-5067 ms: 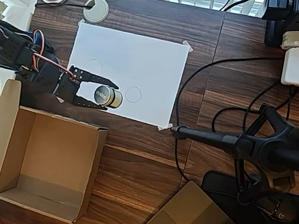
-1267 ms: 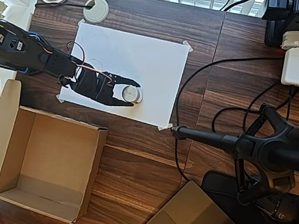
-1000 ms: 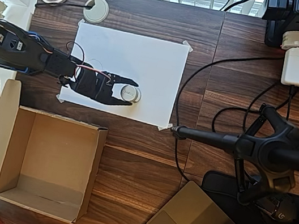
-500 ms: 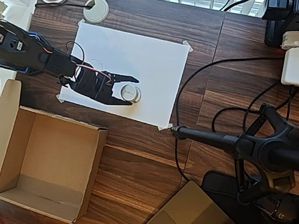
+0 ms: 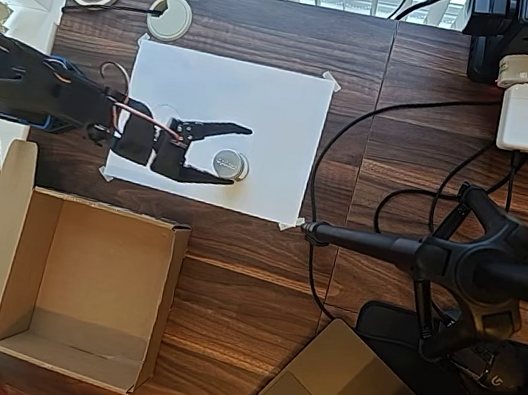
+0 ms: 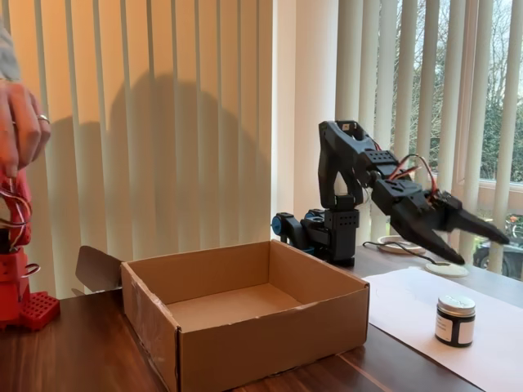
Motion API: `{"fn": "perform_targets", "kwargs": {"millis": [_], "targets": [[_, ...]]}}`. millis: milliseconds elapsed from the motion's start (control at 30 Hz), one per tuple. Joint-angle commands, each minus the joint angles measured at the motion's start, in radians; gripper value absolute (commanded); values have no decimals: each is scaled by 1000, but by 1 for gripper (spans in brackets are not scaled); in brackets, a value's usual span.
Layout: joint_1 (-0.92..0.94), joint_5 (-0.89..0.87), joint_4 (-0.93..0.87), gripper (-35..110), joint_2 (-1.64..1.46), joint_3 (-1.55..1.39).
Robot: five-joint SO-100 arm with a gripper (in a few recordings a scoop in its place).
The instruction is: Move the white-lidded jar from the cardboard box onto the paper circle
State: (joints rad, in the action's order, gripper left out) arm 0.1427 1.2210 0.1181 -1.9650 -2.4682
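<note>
Gripper point(image 5: 237, 156) jaws now apart, lifted off white-lidded jar point(image 5: 229, 163); jar upright on paper, approx. at paper circle. We call placement done; cardboard box point(image 6: 245, 318) empty.

From the overhead view we look straight down on the desk, blinds along the top edge, taking in the whole workspace from fairly high. From the fixed view we look level across the tabletop toward the window, close by. Both share the cardboard box point(image 5: 76, 288) point(image 6: 245, 314) and the white paper sheet point(image 5: 259, 106) point(image 6: 490, 343).
</note>
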Motion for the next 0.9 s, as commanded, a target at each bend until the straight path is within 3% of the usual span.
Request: {"fn": "perform_targets", "kwargs": {"millis": [0, 133, 300, 500, 867], "targets": [[-37, -400, 44, 35, -288, -123], [-86, -701, -144, 30, -601, -345], [-147, -884, -491, 19, -937, -495], [-160, -919, -729, 0, -1069, -551], [-172, -954, -1175, 0, -1393, -611]]}}
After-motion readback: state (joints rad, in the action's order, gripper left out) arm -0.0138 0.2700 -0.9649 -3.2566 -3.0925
